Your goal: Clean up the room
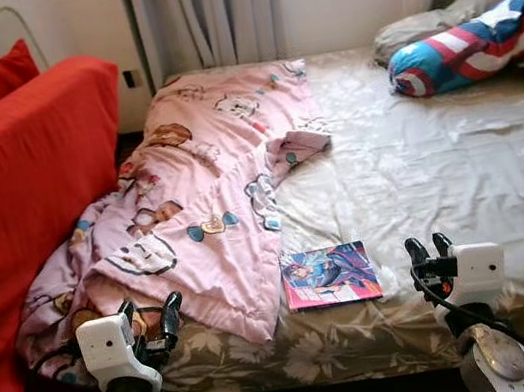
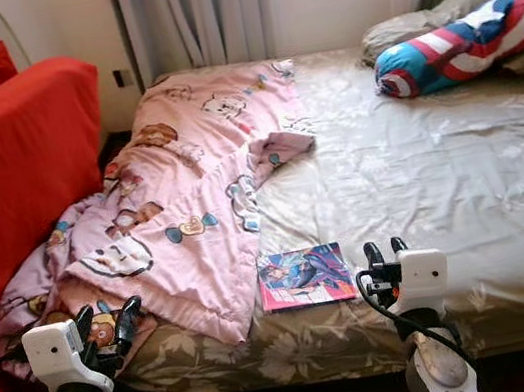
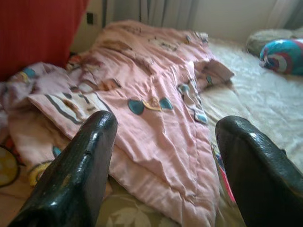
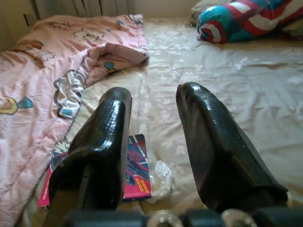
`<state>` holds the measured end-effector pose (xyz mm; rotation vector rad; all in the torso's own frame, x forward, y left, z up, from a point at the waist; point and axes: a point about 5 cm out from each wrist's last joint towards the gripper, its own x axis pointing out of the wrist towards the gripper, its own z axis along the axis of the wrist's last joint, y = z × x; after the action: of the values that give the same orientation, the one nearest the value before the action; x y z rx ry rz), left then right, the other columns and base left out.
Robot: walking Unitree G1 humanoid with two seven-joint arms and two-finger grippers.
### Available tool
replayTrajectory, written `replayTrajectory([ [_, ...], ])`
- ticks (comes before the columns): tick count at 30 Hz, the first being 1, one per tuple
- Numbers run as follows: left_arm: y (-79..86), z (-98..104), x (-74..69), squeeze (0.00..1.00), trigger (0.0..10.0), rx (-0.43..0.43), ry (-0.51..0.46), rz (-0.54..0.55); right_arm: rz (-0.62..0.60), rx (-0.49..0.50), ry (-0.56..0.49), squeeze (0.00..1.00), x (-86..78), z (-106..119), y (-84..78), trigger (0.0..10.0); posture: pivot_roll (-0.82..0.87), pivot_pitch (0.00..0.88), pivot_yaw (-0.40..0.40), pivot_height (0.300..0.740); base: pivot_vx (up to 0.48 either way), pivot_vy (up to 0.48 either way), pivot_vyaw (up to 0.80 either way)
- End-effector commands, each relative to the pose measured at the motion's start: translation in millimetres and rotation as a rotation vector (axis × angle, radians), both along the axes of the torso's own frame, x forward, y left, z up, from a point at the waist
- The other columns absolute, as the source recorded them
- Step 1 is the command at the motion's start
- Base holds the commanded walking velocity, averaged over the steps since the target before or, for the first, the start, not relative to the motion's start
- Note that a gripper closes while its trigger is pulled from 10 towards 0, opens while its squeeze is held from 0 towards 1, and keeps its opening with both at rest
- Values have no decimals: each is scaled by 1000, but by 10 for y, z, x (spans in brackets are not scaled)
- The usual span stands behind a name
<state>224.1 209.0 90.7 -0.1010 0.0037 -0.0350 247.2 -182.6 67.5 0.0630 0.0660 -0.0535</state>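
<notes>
So the robot's standing at the near edge of the bed (image 1: 461, 171), both arms raised in front of it. The left gripper (image 1: 151, 312) hovers over the near left corner, right above the bunched-up end of the pink blanket (image 1: 211, 195). Its fingers (image 3: 80, 175) are spread wide with nothing between them, not touching the fabric as far as I can tell. The blanket runs along the left side of the bed from the far edge down to the near edge, with one corner flopped over toward the middle and its lower left end spilling off beside the red sofa (image 1: 17, 188).

The right gripper (image 1: 430, 248) sits over the near edge toward the right, fingers (image 4: 104, 137) parted a moderate amount and holding nothing. A colourful magazine (image 1: 329, 276) lies flat near the near edge, between the two grippers and closer to the right one, with its left side just beside the blanket's hem. A small white crumpled bit (image 4: 161, 177) lies touching the magazine's right side; can't tell what it is.

At the far right corner there's a striped red, white and blue bolster (image 1: 478, 41) resting against a grey pillow (image 1: 434, 18), both cut off by the frame. The magazine cover is too blurry to read.
</notes>
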Motion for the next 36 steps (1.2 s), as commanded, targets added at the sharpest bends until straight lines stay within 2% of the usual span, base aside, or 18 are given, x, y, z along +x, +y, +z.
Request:
replayTrajectory([
  [1, -12, 28, -6, 0, 10000, -9, -7, -13, 7, 3, 14, 0, 8, -1, 9, 10000, 3, 49, -28, 640, 0, 0, 0],
  [4, -15, 19, -4, 0, 10000, -10, -3, -15, 12, 5, 18, 0, 11, -7, 22, 10000, 3, 57, -24, 625, 0, 0, 0],
  [16, -33, 17, -1, 0, 10000, -9, 4, -27, 26, 11, 11, 0, 18, 2, 55, 10000, 4, 63, -23, 625, 0, 0, 0],
  [19, -45, 14, 0, 0, 10000, -8, 6, -32, 38, 28, 29, 0, 23, -23, 78, 10000, 3, 64, -21, 610, 0, 0, 0],
  [21, -49, 13, 0, 0, 10000, -8, 6, -34, 39, 13, 3, 0, 13, -8, 85, 10000, 3, 65, -21, 595, 0, 0, 0],
  [30, -55, 17, -2, 0, 10000, -1, 8, -37, 41, 19, 16, 0, 18, -15, 91, 10000, 5, 69, -20, 595, 0, 0, 0],
  [36, -58, 17, -1, 0, 10000, 0, 8, -38, 56, 12, 20, 0, 18, -25, 109, 10000, 4, 68, -19, 595, 252, 0, 0],
])
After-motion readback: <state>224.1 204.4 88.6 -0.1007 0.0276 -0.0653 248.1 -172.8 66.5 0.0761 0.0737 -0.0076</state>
